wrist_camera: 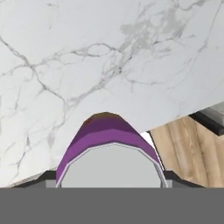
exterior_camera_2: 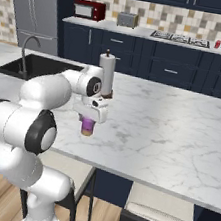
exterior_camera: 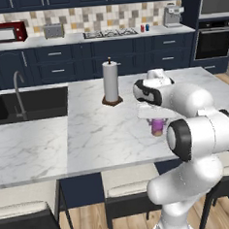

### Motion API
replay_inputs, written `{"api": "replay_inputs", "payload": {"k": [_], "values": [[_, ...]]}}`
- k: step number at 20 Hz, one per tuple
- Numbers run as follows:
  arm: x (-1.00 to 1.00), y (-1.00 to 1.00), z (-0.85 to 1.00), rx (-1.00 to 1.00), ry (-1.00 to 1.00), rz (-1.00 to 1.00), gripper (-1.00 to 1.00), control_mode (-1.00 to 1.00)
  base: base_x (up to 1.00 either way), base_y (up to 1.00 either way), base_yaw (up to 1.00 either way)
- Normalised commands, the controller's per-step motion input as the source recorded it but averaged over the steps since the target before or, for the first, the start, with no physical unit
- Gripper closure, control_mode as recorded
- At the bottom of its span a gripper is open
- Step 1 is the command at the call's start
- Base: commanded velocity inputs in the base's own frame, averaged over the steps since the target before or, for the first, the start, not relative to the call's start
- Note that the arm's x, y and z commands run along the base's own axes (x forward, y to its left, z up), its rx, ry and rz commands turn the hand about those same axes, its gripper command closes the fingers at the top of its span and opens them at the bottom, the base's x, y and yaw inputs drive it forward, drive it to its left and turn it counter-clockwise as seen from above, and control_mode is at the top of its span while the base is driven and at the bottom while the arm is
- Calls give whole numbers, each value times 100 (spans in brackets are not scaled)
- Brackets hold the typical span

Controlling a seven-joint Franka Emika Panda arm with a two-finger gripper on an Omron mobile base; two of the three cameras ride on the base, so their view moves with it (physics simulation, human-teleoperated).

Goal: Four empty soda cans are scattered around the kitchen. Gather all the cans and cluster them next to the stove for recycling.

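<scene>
Nearest the hand camera, the purple soda can (wrist_camera: 111, 151) stands upright, long axis vertical, silvery top toward the lens at 6 o'clock. It sits between the fingers (wrist_camera: 49, 177), which pinch its sides, above the marble island counter (wrist_camera: 87, 65). The left base view shows the gripper (exterior_camera: 156, 117) over the can (exterior_camera: 157, 126), the paper-towel roll (exterior_camera: 111, 82) at 10 o'clock, and far off the stove (exterior_camera: 110, 33) with two cans (exterior_camera: 144, 28) beside it. The right base view shows the can's base (exterior_camera_2: 87, 127) lifted off the counter.

The arm (exterior_camera: 195, 129) is glossy white — fat, rounded segments joined by dark, near-black collars. Its hand (exterior_camera_2: 93, 109) is a boxy white block; the finger tips look dark, though they are mostly hidden.
</scene>
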Motion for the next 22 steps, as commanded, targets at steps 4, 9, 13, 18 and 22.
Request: {"api": "replay_inputs", "payload": {"k": [4,9,13,18,22], "values": [[-49,0,32,2,1,10,100,-100,0,0,0],[-49,0,13,3,0,9,100,-100,0,0,0],[-43,1,1,4,-6,1,100,-100,0,0,0],[-28,0,1,0,-12,0,100,-100,0,0,0],[-22,0,9,0,-5,0,100,-100,0,0,0]]}}
